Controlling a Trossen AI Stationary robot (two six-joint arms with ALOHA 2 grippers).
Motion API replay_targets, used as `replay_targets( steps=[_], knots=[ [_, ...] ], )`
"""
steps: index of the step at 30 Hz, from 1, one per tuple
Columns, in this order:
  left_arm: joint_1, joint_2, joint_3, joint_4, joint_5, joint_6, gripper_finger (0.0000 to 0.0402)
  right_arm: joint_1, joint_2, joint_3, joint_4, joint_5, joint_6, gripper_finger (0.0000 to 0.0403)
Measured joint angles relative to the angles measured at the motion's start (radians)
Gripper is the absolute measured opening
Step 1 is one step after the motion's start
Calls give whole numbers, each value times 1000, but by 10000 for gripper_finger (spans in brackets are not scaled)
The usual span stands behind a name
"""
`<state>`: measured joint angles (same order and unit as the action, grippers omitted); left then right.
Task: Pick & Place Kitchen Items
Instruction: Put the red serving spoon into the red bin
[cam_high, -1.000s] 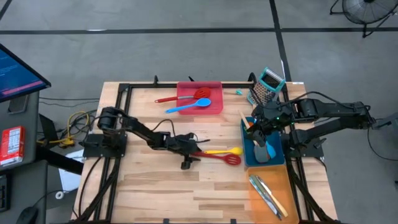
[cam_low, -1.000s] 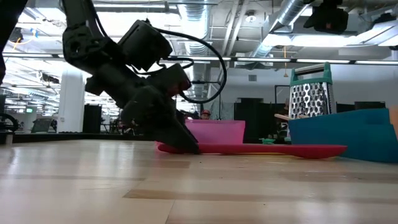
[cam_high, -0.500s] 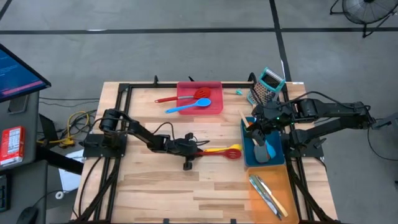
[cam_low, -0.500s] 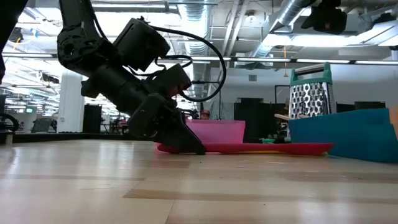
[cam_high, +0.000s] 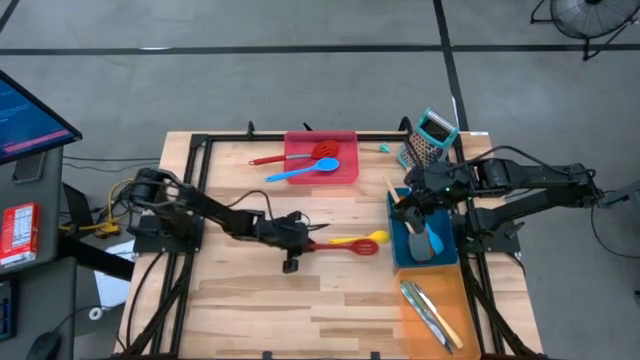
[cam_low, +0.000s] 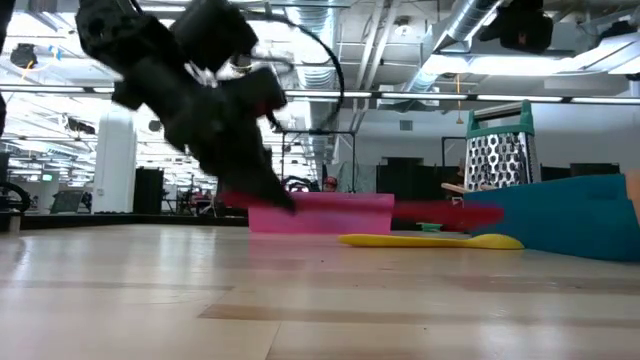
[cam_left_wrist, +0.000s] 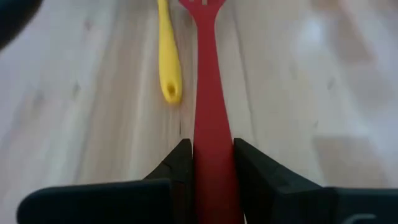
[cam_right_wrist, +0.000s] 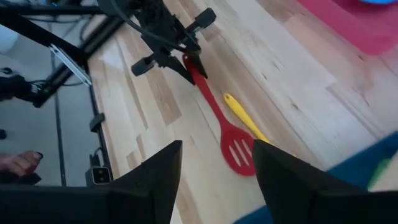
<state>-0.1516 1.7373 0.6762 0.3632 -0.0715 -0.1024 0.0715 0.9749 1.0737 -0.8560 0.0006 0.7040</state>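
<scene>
My left gripper (cam_high: 303, 240) is shut on a red slotted turner (cam_high: 345, 247) at the table's middle, and the turner's head (cam_right_wrist: 239, 152) points toward the right edge. A yellow spoon (cam_high: 358, 240) lies flat on the wood just beyond it. My right gripper (cam_right_wrist: 214, 180) hovers open above the blue tray (cam_high: 425, 240) with nothing between its fingers. A blue spoon (cam_high: 303, 171) and a red utensil (cam_high: 290, 155) lie in and over the red tray (cam_high: 340, 170). Silver cutlery (cam_high: 430, 310) lies in the orange tray (cam_high: 445, 290). My left gripper pinches the red turner's handle (cam_left_wrist: 211, 149) near its free end between its two fingers (cam_left_wrist: 180, 165). The fingers slant down from the table's left side and lie along the handle. The turner (cam_low: 450, 213) hangs about level, lifted clear of the table and above the yellow spoon (cam_low: 430, 240).
A teal-topped metal grater (cam_high: 430, 138) stands at the far right, behind the blue tray. The three trays line the far side and right side. Bare wood lies across the near left of the table (cam_high: 250, 310). A black frame rims the table.
My left gripper has shut on the red turner's handle. It has then risen and drawn back a little toward the table's left edge. The turner has come up off the wood, clear and about level. The yellow spoon has stayed where it lay.
</scene>
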Motion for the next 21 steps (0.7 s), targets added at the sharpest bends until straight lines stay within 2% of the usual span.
replay_targets(
  steps=[6, 13, 18, 21],
  knots=[
    [0, -188, -28, -18, -35, -18, 67, 0, 0, 0, 70, 0, -5, 193],
    [0, -456, -110, -100, -223, -96, 68, 1, -6, -1, 149, 0, -21, 193],
    [0, -649, -154, -96, -382, -169, 68, 1, -7, -1, 254, 29, -35, 192],
    [2, -738, -155, -60, -408, -173, 69, 0, 10, 0, 299, 53, -62, 192]
  ],
)
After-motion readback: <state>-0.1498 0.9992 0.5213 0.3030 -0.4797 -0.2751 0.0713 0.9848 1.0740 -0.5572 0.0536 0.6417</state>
